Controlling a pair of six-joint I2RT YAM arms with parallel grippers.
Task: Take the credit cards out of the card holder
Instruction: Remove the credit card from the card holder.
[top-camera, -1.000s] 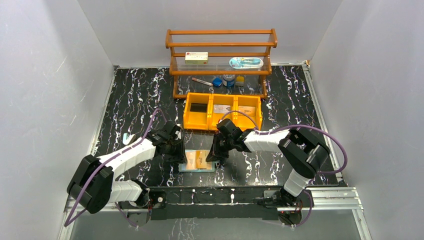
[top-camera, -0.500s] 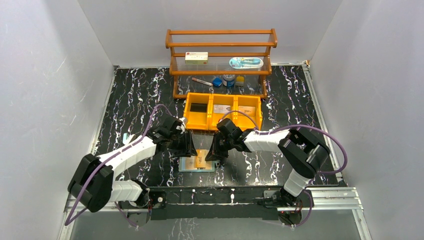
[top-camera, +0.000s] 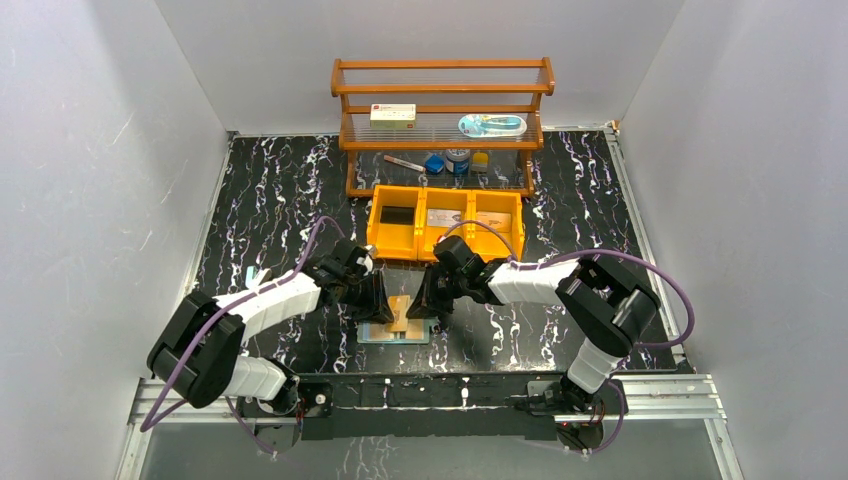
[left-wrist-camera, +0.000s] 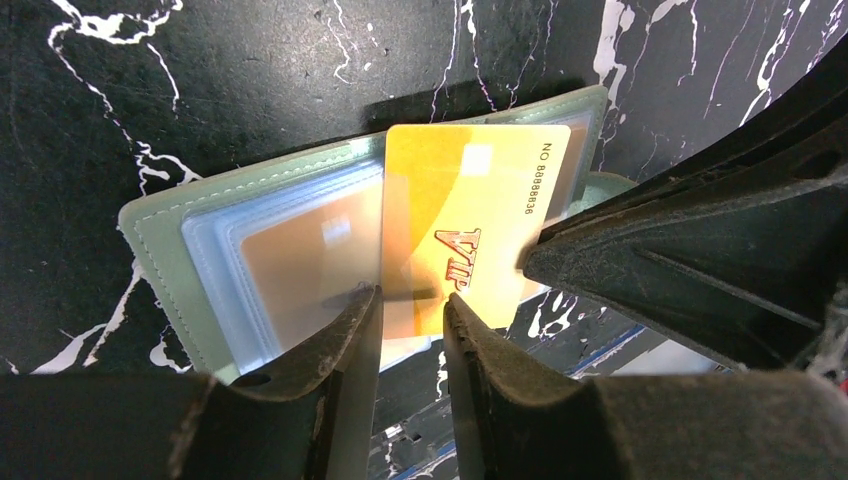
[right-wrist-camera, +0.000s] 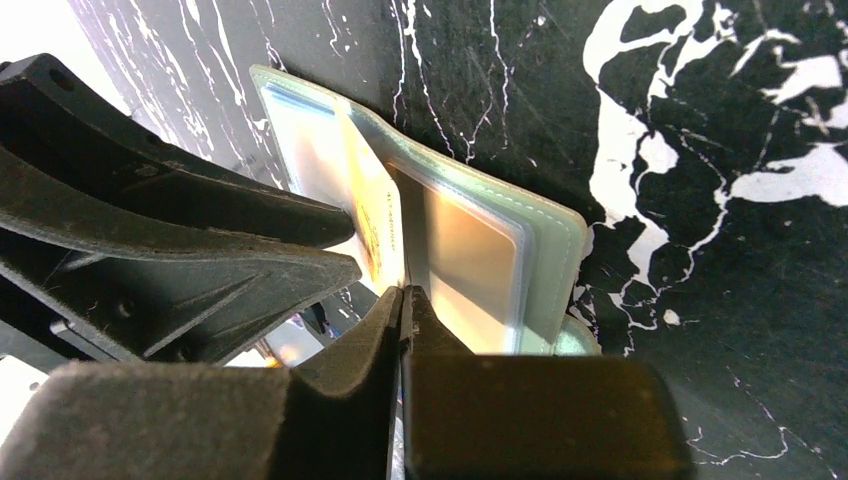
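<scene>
The sage-green card holder (top-camera: 372, 333) (left-wrist-camera: 160, 230) (right-wrist-camera: 560, 240) lies open on the black marbled table between both arms. An orange-yellow credit card (top-camera: 402, 312) (left-wrist-camera: 470, 200) (right-wrist-camera: 378, 235) printed "VIP" sticks up tilted out of its middle. My right gripper (top-camera: 430, 312) (right-wrist-camera: 403, 292) is shut on that card's edge. My left gripper (top-camera: 378, 300) (left-wrist-camera: 410, 298) is open a narrow gap, its tips over the holder at the card's near corner. Another orange-tan card (left-wrist-camera: 300, 260) (right-wrist-camera: 460, 260) sits behind a clear pocket.
An orange three-compartment bin (top-camera: 446, 222) stands just behind the arms. Further back is a wooden shelf (top-camera: 443, 90) with a white box (top-camera: 393, 116) and small items. Grey walls close in on both sides.
My left gripper has moved right from the holder's left edge to over its middle. The orange card has risen and tilted out of the holder. My right gripper barely shifted.
</scene>
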